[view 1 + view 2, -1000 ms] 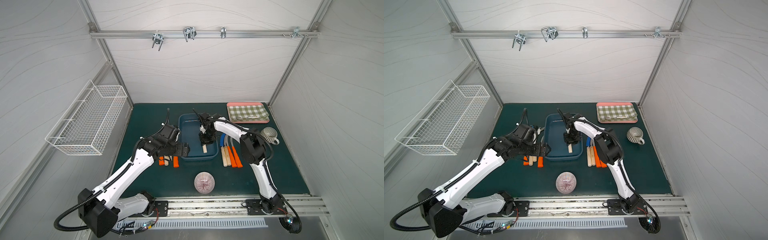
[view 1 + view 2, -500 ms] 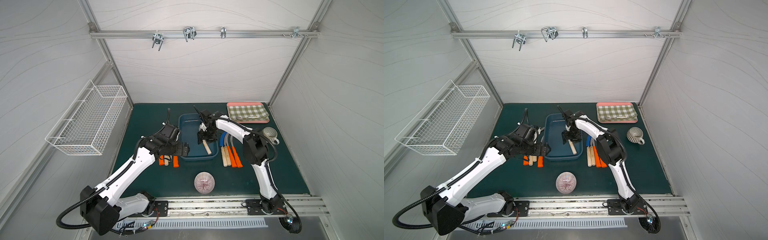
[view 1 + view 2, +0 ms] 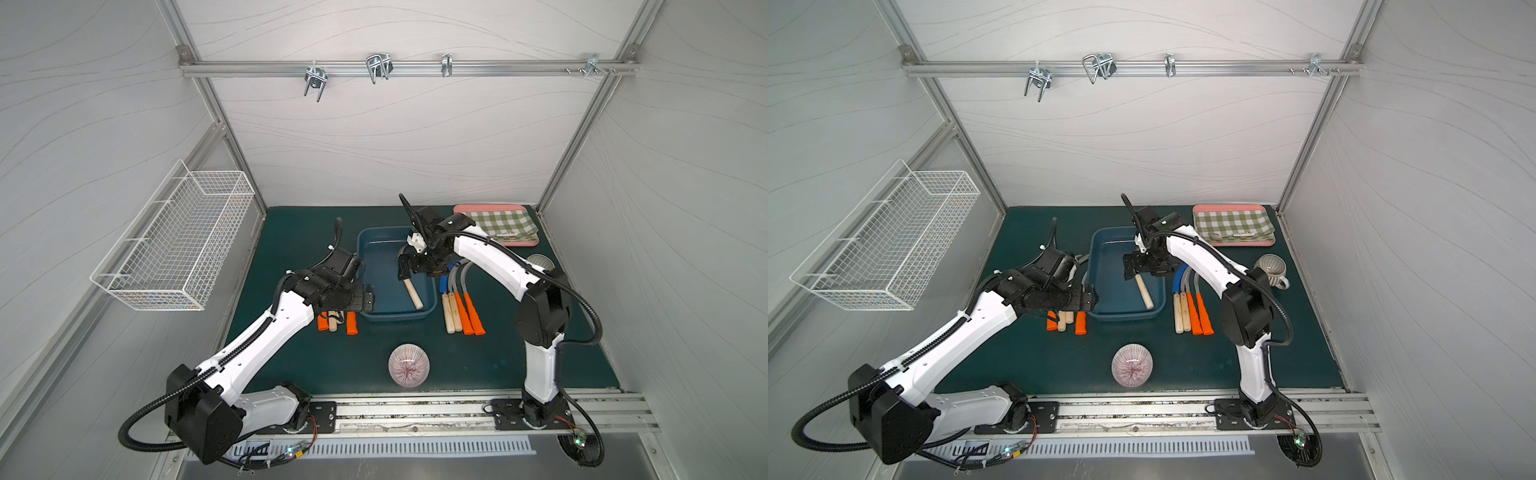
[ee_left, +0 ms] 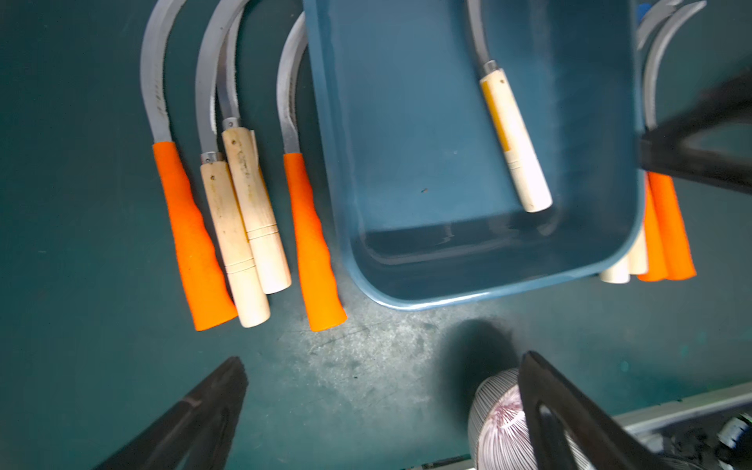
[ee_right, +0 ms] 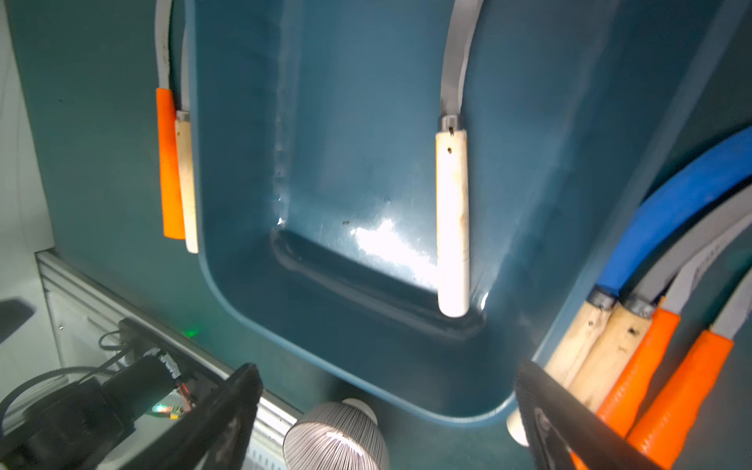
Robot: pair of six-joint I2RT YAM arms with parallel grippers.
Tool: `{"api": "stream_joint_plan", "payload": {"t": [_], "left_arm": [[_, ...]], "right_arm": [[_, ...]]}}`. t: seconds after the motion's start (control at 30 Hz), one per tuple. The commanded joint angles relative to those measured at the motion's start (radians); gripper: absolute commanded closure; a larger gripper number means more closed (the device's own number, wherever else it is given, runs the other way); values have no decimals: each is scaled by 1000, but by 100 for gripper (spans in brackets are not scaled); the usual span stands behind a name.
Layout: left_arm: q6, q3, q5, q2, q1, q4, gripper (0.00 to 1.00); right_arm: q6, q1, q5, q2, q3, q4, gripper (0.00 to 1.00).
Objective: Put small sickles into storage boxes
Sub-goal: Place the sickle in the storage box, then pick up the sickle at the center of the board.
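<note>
We count nine sickles (image 4: 514, 138), five wooden-handled, four orange-handled, one blue tub (image 3: 395, 318), one wire basket (image 3: 174, 245), one pink tray (image 3: 498, 206), one mug (image 3: 1271, 270), one striped bowl (image 3: 408, 365)

- Both top views sit high above the front edge and look steeply down and forward over the whole tabletop (image 3: 291, 232). Set side by side, they share nearly everything.
- My left wrist camera looks down from close range, past my left hand (image 4: 382, 360), onto the near end of the storage box (image 4: 407, 302).
- My right wrist camera sits closer still, behind my right hand (image 5: 386, 368), above the same box end. Both wrist views share the wood-handled sickle (image 5: 451, 224) inside.
</note>
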Motion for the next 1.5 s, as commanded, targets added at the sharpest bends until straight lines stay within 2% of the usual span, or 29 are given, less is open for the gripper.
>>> {"api": "stream_joint_plan", "payload": {"t": [0.0,0.17,0.33,0.4,0.53,0.6,0.63,1.03,1.47], "left_arm": [[-34,20,-54,24,12,-40,4],[-48,-2,-87,39,22,-46,14],[-48,-29,-92,50,43,-31,35],[-50,-40,-89,58,54,-25,39],[-48,-60,-66,89,74,-2,54],[-54,-60,-62,112,84,-4,68],[-59,-61,-61,124,91,-2,72],[-68,-60,-52,266,161,52,74],[-8,11,-8,427,216,113,72]], "right_arm": [[5,7,-11,-86,-34,-48,1],[19,26,-37,-174,-67,-68,1],[42,79,-53,-260,-72,-91,1],[47,102,-56,-289,-71,-100,1],[67,143,-65,-347,-80,-107,1],[78,163,-72,-370,-86,-105,1],[81,174,-72,-381,-85,-105,1],[110,262,-87,-404,-96,-80,1],[101,267,-113,-383,-104,-68,1]]}}
